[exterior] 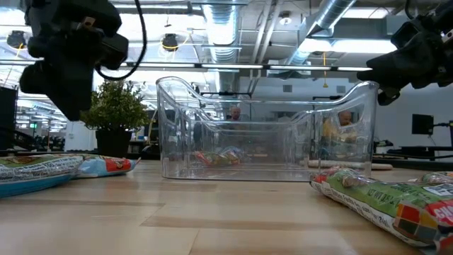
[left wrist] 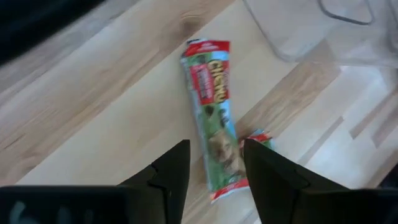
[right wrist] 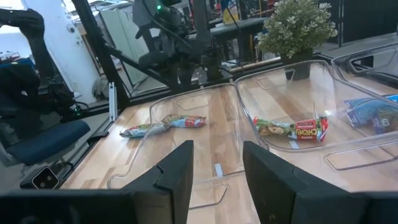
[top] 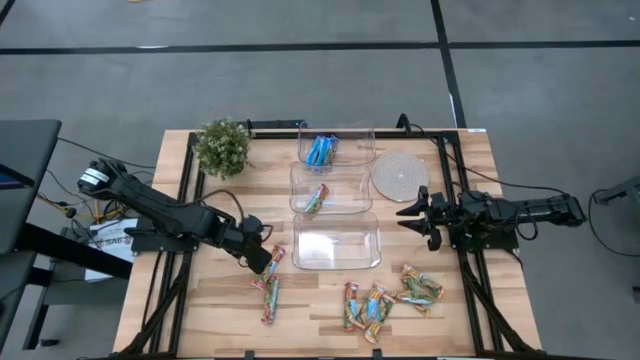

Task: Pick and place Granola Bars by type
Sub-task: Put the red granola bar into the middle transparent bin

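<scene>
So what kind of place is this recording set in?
Most likely a robotics lab or open workshop. A wooden table on a dark frame stands on a smooth grey floor, with two arms mounted at its sides. Behind it the low view shows exposed ceiling ducts, and the right wrist view shows an office chair.

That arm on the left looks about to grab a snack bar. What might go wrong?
The left gripper hangs open over a red-green bar, and a second bar's end peeks out right beside it, so the fingers might catch both. The nearest clear tub is also close; a carried bar could clip its rim. The right gripper waits, open, beside the tubs.
</scene>
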Robot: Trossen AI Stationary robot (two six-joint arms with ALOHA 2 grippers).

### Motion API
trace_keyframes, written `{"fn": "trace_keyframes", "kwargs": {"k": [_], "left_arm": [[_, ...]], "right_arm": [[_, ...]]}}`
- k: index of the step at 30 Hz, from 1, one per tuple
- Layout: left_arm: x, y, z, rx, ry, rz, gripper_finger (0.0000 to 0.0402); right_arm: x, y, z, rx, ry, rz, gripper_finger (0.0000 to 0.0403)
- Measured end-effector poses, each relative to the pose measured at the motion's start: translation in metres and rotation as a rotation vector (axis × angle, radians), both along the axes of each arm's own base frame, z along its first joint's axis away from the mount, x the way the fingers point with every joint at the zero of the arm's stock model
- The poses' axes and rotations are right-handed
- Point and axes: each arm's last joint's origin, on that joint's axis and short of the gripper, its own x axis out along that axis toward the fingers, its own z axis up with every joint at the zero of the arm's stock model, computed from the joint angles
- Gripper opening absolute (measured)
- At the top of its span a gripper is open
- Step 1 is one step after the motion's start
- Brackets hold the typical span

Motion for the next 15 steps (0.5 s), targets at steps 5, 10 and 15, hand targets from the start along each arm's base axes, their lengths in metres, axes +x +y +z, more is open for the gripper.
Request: {"fn": "trace_keyframes", "kwargs": {"k": [5,10,15], "left_arm": [[0.016,-0.006,-0.005,0.023,0.036,-0.032,0.0183],[0.031,-0.012,-0.006,0.019,0.054,-0.059,0.0222],[0.035,-0.012,-0.005,0.004,0.059,-0.06,0.025]], "right_arm": [[0.0,0.0,0.0,0.0,0.0,0.0,0.0133],[0.0,0.0,0.0,0.0,0.0,0.0,0.0134],[0.0,0.0,0.0,0.0,0.0,0.0,0.0133]]}}
